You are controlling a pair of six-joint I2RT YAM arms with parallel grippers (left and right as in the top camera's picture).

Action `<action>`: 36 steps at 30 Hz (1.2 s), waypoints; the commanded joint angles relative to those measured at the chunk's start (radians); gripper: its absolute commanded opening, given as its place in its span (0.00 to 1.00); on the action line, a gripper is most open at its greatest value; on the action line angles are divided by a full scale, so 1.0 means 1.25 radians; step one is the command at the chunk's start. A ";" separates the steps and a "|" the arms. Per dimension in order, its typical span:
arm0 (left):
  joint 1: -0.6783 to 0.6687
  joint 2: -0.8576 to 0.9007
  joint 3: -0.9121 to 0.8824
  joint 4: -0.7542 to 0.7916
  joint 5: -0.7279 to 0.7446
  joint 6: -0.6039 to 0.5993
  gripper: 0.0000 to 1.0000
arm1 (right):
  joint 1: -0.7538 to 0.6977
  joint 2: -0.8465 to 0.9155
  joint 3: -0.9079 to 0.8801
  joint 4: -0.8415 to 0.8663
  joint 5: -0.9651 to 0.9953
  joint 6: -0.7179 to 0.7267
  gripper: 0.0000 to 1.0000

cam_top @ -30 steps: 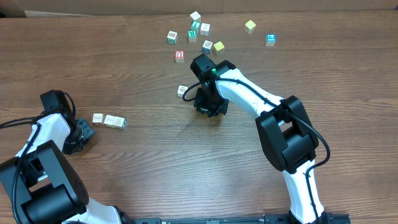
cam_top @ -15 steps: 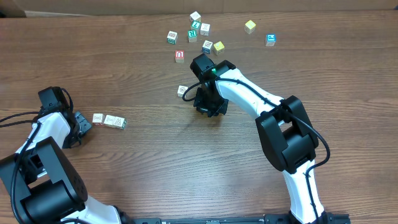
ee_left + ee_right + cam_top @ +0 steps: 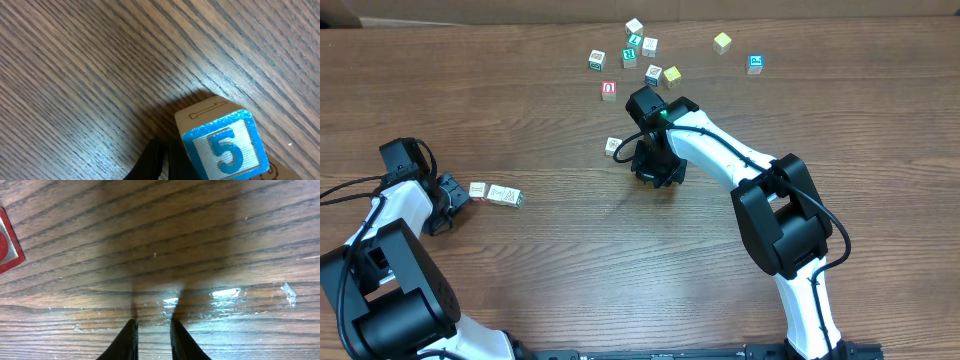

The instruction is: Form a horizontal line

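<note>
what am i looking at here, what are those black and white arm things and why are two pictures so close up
These are two robot arms at a wooden table. The wide picture comes from a camera above; the two close-ups come from a camera on each wrist, looking past that arm's own fingers. On the table lie small wooden blocks: a short row by the left gripper, a single block beside the right gripper, and a loose scatter at the far side. The left close-up shows a block with a blue 5 right by the closed tips. Nothing is held: the right gripper points down at bare wood, fingers slightly apart, nothing between.
</note>
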 commanded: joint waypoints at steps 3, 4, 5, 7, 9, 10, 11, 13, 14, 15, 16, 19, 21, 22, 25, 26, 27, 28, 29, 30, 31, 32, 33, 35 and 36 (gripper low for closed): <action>-0.005 0.018 0.003 -0.002 0.056 -0.014 0.04 | 0.004 0.013 -0.010 0.016 0.029 -0.004 0.20; -0.005 0.018 0.003 -0.001 0.065 -0.014 0.04 | 0.004 0.013 -0.010 0.016 0.029 -0.004 0.20; -0.005 0.018 0.003 0.001 0.071 -0.014 0.04 | 0.004 0.013 -0.010 0.016 0.029 -0.004 0.20; -0.006 0.018 0.003 0.005 0.084 -0.014 0.04 | 0.004 0.013 -0.010 0.015 0.029 -0.004 0.20; -0.006 0.018 0.003 0.006 0.084 -0.014 0.04 | 0.004 0.013 -0.010 0.016 0.029 -0.004 0.20; -0.006 0.018 0.003 0.006 0.084 -0.014 0.04 | 0.004 0.013 -0.010 0.016 0.029 -0.004 0.20; -0.006 0.018 0.003 0.006 0.084 -0.014 0.04 | 0.004 0.013 -0.010 0.016 0.029 -0.004 0.20; -0.006 0.018 0.003 0.003 0.083 -0.012 0.04 | 0.004 0.013 -0.010 0.016 0.029 -0.004 0.20; -0.006 0.018 0.003 -0.002 0.083 -0.008 0.04 | 0.004 0.013 -0.010 0.016 0.029 -0.004 0.20; -0.006 0.018 0.003 -0.009 0.083 -0.008 0.04 | 0.004 0.013 -0.010 0.016 0.029 -0.004 0.20; -0.006 0.018 0.003 -0.020 0.083 -0.008 0.04 | 0.004 0.013 -0.010 0.017 0.029 -0.004 0.20; -0.005 0.009 0.004 -0.061 0.083 -0.008 0.04 | 0.004 0.013 -0.010 0.018 0.029 -0.004 0.20; -0.005 -0.002 0.004 -0.087 0.079 -0.008 0.04 | 0.004 0.013 -0.010 0.018 0.029 -0.004 0.20; -0.005 -0.011 0.004 -0.101 0.070 -0.008 0.04 | 0.004 0.013 -0.010 0.018 0.029 -0.004 0.20; -0.005 -0.053 0.005 -0.141 0.011 -0.021 0.04 | 0.004 0.013 -0.010 0.018 0.029 -0.004 0.20; -0.004 -0.069 0.005 -0.149 -0.011 -0.028 0.04 | 0.004 0.013 -0.010 0.018 0.029 -0.004 0.20; -0.003 -0.089 0.006 -0.157 -0.036 -0.036 0.04 | 0.004 0.013 -0.010 0.017 0.029 -0.004 0.20; -0.001 -0.108 0.006 -0.160 -0.051 -0.039 0.04 | 0.004 0.013 -0.010 0.017 0.029 -0.004 0.20; 0.002 -0.128 0.006 -0.161 -0.063 -0.040 0.04 | 0.004 0.013 -0.010 0.017 0.029 -0.004 0.20; 0.009 -0.161 0.006 -0.157 -0.082 -0.048 0.04 | 0.004 0.013 -0.010 0.017 0.029 -0.004 0.20; 0.013 -0.175 0.006 -0.148 -0.093 -0.050 0.04 | 0.004 0.013 -0.010 0.017 0.029 -0.004 0.20; 0.016 -0.182 0.006 -0.135 -0.106 -0.050 0.04 | 0.004 0.013 -0.010 0.018 0.029 -0.004 0.20; 0.019 -0.185 0.006 -0.117 -0.109 -0.050 0.04 | 0.004 0.013 -0.010 0.018 0.029 -0.004 0.20; 0.021 -0.175 0.006 -0.073 -0.105 -0.050 0.04 | 0.004 0.013 -0.010 0.017 0.029 -0.004 0.20; 0.021 -0.168 0.006 -0.056 -0.102 -0.050 0.04 | 0.004 0.013 -0.010 0.017 0.029 -0.004 0.20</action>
